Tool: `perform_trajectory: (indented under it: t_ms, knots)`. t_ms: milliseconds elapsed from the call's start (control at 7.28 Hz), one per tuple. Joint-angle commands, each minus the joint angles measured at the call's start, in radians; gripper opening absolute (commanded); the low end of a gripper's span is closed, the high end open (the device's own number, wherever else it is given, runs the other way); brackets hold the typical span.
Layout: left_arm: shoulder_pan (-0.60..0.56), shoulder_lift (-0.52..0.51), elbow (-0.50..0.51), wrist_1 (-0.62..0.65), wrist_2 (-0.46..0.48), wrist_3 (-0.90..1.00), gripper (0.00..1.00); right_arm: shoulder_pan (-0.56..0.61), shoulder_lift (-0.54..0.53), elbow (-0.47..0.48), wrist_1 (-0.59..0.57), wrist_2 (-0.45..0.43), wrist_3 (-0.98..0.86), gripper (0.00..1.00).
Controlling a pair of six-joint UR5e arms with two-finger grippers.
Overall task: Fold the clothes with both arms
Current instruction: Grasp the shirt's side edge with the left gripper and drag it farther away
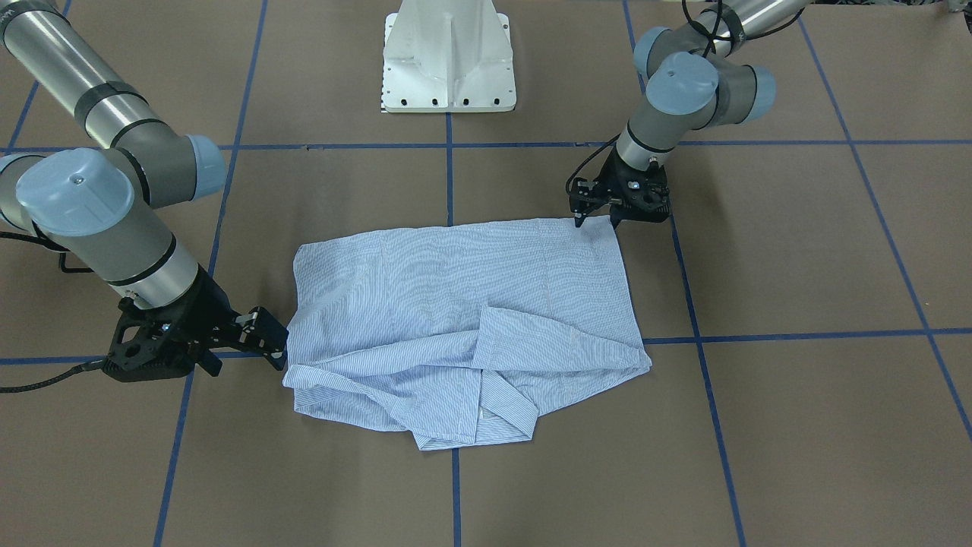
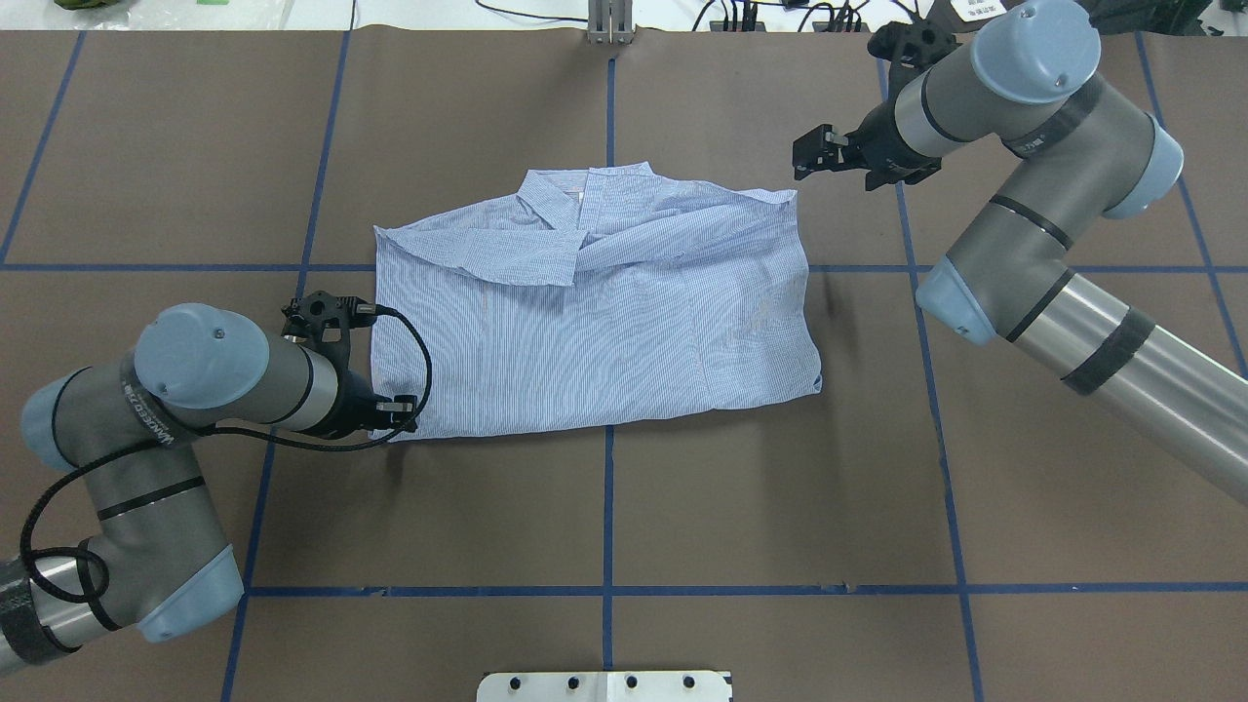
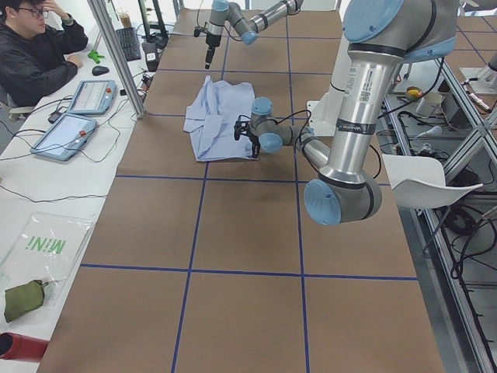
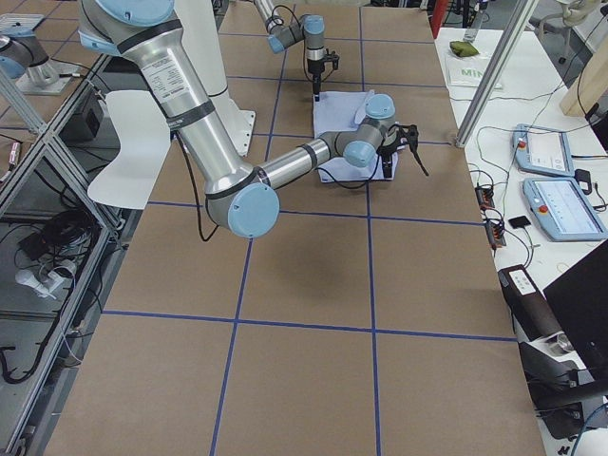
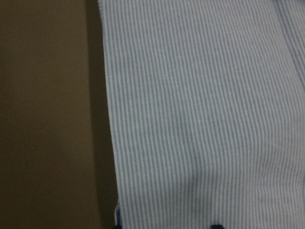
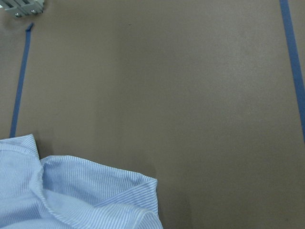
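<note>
— Where is the shirt lying?

— The shirt [image 2: 604, 331] is lying flat mid-table [image 2: 682, 507], with the collar at the far side and the sleeves crossing below it.

— And your hands?

— My left gripper [image 1: 596, 222] is straddling the near-left hem corner, fingers apart. My right gripper [image 2: 804, 159] is hovering just beside the far-right shoulder; it is wide open.

— How will it handle?

— I'm judging it light and limp, likely sagging wherever it isn't held. So I'm aiming for the corners and pinching through every layer.
</note>
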Motion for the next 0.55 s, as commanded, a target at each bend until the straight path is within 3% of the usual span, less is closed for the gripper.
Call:
perform_trajectory:
  t_ms: [0, 412]
  knots:
    - [-0.009, 0.0, -0.021, 0.005, -0.008, 0.007, 0.0, 0.001, -0.004, 0.0, 0.001, 0.002, -0.001, 1.0]
    - [-0.108, 0.0, -0.009, 0.034, 0.0, 0.16, 0.0, -0.001, -0.007, 0.0, 0.001, 0.002, -0.001, 1.0]
